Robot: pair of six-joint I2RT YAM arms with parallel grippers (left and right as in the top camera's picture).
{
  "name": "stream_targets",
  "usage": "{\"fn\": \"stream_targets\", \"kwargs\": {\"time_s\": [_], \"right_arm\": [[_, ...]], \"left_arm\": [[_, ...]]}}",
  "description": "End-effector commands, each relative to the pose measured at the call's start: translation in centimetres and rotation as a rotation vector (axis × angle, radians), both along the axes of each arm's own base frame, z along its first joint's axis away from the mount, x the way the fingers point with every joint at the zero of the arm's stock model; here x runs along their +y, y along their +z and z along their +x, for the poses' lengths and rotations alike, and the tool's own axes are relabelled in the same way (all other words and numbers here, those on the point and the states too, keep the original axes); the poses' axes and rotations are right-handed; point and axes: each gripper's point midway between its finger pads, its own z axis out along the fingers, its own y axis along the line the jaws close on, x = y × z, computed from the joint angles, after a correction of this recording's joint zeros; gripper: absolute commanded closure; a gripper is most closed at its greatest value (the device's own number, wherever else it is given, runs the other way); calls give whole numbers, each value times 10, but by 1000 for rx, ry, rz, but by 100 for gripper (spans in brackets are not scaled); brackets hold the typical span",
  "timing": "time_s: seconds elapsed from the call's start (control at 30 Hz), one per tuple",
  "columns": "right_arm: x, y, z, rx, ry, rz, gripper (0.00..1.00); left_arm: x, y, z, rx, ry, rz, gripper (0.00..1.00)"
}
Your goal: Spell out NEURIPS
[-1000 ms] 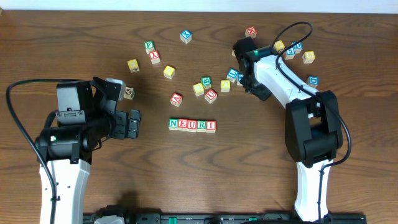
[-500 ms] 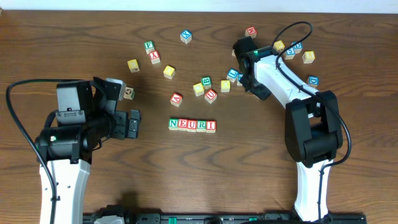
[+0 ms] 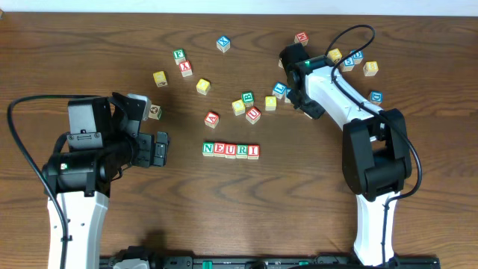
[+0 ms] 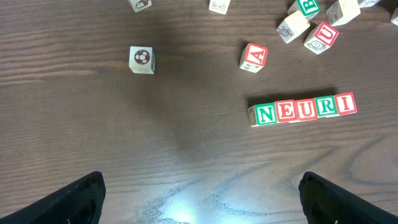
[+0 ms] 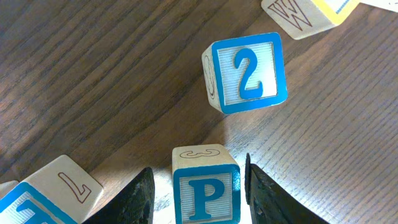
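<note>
inside the released right tool [image 5: 198, 194] sits a pale p cube [image 5: 206, 186], blue-bordered.

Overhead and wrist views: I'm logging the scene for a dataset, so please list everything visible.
NEURI row: five cubes, green and red borders, table centre.
P cube: one, blue border, between the right hand's fingers.
2 cube: one, blue border, just beyond the P cube.
A cube: one, red border, up-left of the row.
Football-picture cube: one, pale, near the left arm.
Other loose cubes: more than ten, mixed borders, table's far half.
Table: one, dark brown wood.
Left hand: one, black, open over bare table.
Right hand: one, black, open around the P cube.
</note>
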Motion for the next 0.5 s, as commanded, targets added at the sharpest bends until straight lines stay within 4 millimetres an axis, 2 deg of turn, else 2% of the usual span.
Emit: {"fn": "stream_targets", "kwargs": {"time_s": [0.0,0.23,0.47], "right_arm": [[-4,-4,-2,14,14,-23,58],[-3,-21,-9,25,16,-5,58],[-1,-25,-8,20,26,7,65]], "left_arm": [[-1,10,2,-29,-12,-1,2],[-1,10,2,-29,-12,-2,2],[-1,10,2,-29,-12,-2,2]]}}
